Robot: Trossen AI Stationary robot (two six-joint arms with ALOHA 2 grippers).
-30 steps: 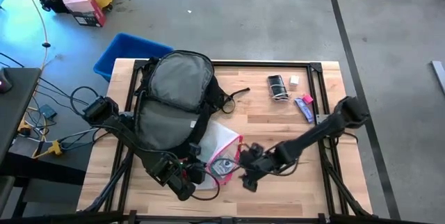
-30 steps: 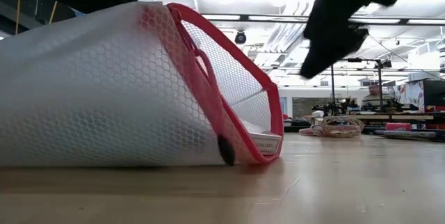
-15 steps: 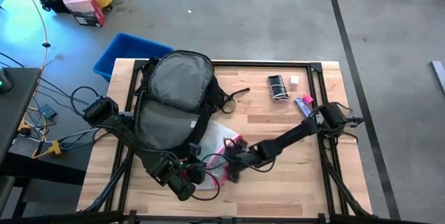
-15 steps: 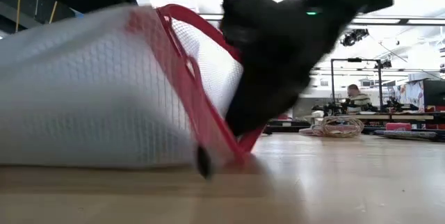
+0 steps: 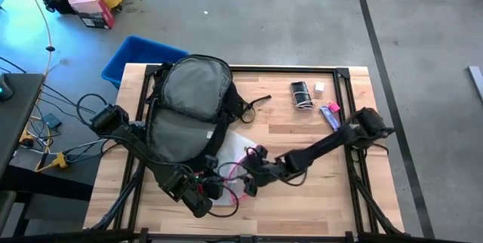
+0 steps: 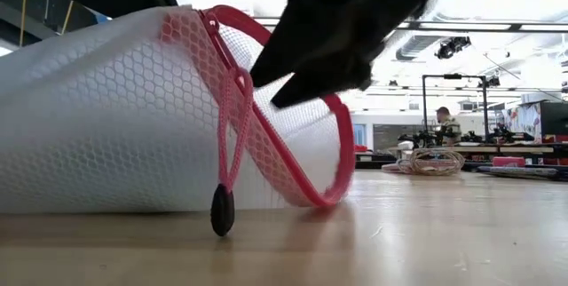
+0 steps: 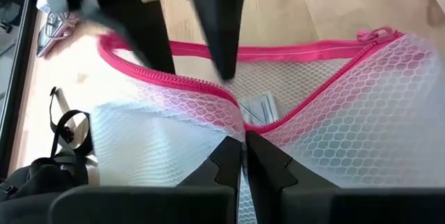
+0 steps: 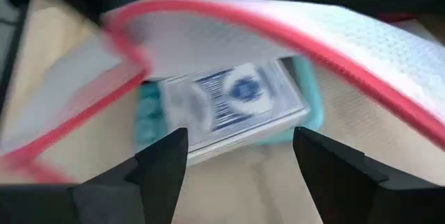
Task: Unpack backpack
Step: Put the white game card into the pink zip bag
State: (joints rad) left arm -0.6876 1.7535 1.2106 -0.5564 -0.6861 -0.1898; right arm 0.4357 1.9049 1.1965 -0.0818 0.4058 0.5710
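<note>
Pouch (image 6: 115,117), mesh, pink-zipped: left gripper (image 7: 243,156) pinches its edge. Right gripper (image 8: 236,158), fingers spread, has now entered its mouth toward the card box (image 8: 233,109); emptying under way.

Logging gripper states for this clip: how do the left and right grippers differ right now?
The left gripper has its jaws shut on the mesh pouch, pinching its fabric; the right gripper has open jaws and grips nothing. The left holds the pouch from outside; the right points into its mouth, toward a card box. Both work at the pouch.
</note>
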